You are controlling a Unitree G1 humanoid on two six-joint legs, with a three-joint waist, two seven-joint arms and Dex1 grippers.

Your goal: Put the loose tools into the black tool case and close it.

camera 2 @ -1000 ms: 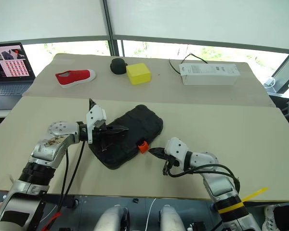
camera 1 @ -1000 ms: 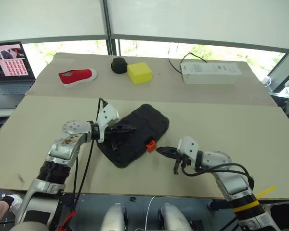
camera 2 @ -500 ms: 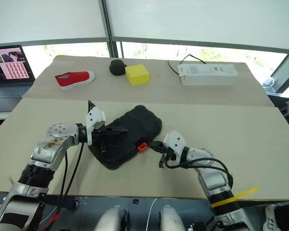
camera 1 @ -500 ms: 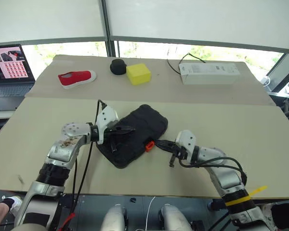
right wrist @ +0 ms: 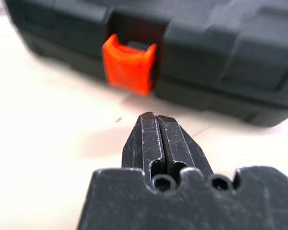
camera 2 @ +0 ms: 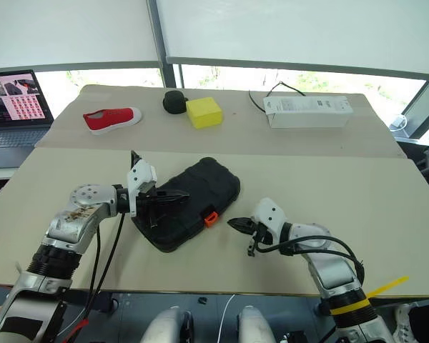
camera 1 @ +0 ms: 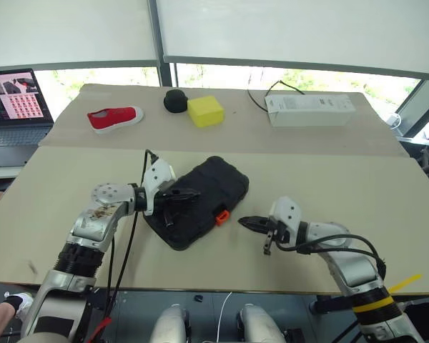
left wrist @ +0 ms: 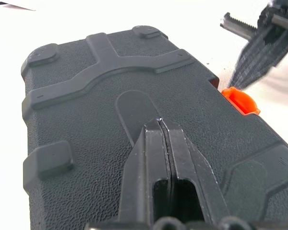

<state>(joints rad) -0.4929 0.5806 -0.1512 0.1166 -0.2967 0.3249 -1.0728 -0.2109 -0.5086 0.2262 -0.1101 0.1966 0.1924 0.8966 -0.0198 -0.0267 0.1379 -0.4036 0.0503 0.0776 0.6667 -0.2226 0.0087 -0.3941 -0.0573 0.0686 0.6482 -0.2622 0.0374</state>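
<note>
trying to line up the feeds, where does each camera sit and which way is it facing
Head pair: up on the head, facing forward and down over the table; both arms show, left gripper on the black tool case, right gripper beside it.
Left wrist: along its shut fingers resting on the case lid.
Right wrist: along its shut fingers toward the orange latch.
Shared: both wrist views show the latch.

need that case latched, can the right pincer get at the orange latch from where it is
Probably yes. The right pincer, shut, points at the orange latch on the near side of the black tool case, with only bare table between them. The left pincer rests on the lid, away from the latch.
</note>
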